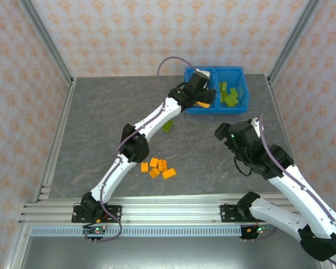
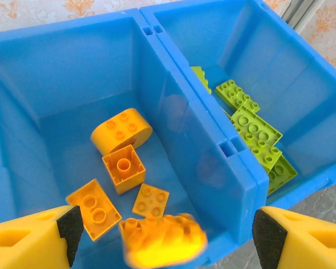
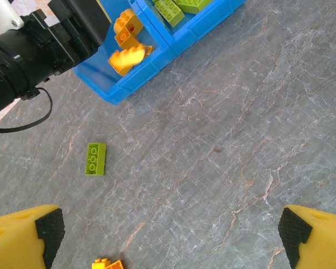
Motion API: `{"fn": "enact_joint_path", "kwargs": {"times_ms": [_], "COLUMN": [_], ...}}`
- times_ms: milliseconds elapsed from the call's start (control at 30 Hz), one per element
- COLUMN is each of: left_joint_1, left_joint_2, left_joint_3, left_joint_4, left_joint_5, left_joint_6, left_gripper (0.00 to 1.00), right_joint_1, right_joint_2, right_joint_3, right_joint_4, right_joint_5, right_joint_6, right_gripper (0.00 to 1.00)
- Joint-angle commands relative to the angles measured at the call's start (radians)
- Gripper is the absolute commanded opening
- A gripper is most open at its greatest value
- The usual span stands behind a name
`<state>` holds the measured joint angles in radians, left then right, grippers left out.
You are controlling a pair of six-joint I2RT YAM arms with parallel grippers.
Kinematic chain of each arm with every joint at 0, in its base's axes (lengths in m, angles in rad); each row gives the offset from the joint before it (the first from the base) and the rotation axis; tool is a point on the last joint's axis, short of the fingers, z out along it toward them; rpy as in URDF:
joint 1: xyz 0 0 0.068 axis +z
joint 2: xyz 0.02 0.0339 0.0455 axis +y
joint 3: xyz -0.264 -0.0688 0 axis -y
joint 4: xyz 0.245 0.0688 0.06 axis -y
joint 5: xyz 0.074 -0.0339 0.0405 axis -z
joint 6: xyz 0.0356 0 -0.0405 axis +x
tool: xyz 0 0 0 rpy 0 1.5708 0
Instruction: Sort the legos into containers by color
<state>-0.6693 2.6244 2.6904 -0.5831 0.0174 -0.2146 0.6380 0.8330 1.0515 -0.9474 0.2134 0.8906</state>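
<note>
The blue bin (image 1: 243, 89) stands at the back of the table. My left gripper (image 2: 168, 230) hangs open over its left compartment, near the front wall. A blurred orange brick (image 2: 163, 240) is between the spread fingers, touching neither; it shows too from above (image 1: 203, 103) and from the right wrist (image 3: 126, 58). Several orange bricks (image 2: 123, 168) lie on that compartment's floor. Lime green bricks (image 2: 257, 137) fill the right compartment beyond the divider (image 2: 179, 112). My right gripper (image 3: 171, 230) is open over bare table, holding nothing.
One lime green brick (image 1: 167, 126) lies on the grey table beside the left arm, also in the right wrist view (image 3: 95, 158). A cluster of orange bricks (image 1: 157, 167) sits nearer the front. Metal frame posts and patterned walls enclose the table.
</note>
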Motion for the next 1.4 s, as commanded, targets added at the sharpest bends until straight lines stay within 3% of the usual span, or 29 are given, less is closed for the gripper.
{"fn": "enact_joint_path", "kwargs": {"times_ms": [0,67,133,333,533,700,833,933,1100,1233,1367], "left_joint_1": [0.002,0.002,0.001,-0.016,-0.031,-0.036,-0.036,-0.036,-0.035,-0.033,-0.03], "left_joint_2": [-0.156,-0.22,-0.329,-0.9,-1.293,-1.494,-1.527,-1.452,-1.341,-1.267,-1.209], "left_joint_3": [0.026,-0.011,-0.15,-0.963,-1.407,-1.678,-1.834,-1.877,-1.893,-1.88,-1.89], "left_joint_4": [-0.109,-0.174,-0.191,0.069,-0.069,-0.185,-0.166,-0.145,-0.085,-0.062,-0.037], "left_joint_5": [-0.015,0.001,0.02,0.039,0.0,-0.004,0.054,0.109,0.09,0.078,0.088], "left_joint_6": [0.005,-0.006,-0.025,-0.094,-0.194,-0.36,-0.427,-0.431,-0.428,-0.414,-0.407], "left_gripper": [0.82,0.82,0.81,0.82,0.81,0.8,0.77,0.75,0.72,0.7,0.68], "right_joint_1": [-0.004,-0.004,-0.004,-0.003,-0.004,-0.005,-0.006,-0.005,-0.005,-0.004,-0.004], "right_joint_2": [-0.008,-0.006,-0.005,0.009,0.052,0.133,0.186,0.196,0.182,0.156,0.177], "right_joint_3": [-0.016,-0.018,-0.022,-0.045,-0.071,-0.05,-0.032,-0.031,-0.039,-0.095,-0.087], "right_joint_4": [-0.003,0.002,0.005,0.053,0.164,0.183,0.19,0.191,0.197,0.364,0.358], "right_joint_5": [0.026,0.03,0.038,0.032,-0.032,-0.055,-0.084,-0.091,-0.116,-0.381,-0.591], "right_joint_6": [0.014,0.011,0.011,-0.008,-0.091,-0.121,-0.136,-0.136,-0.147,-0.282,-0.416], "right_gripper": [0.99,0.99,0.99,1.0,1.0,1.0,1.0,1.0,1.0,0.99,0.99]}}
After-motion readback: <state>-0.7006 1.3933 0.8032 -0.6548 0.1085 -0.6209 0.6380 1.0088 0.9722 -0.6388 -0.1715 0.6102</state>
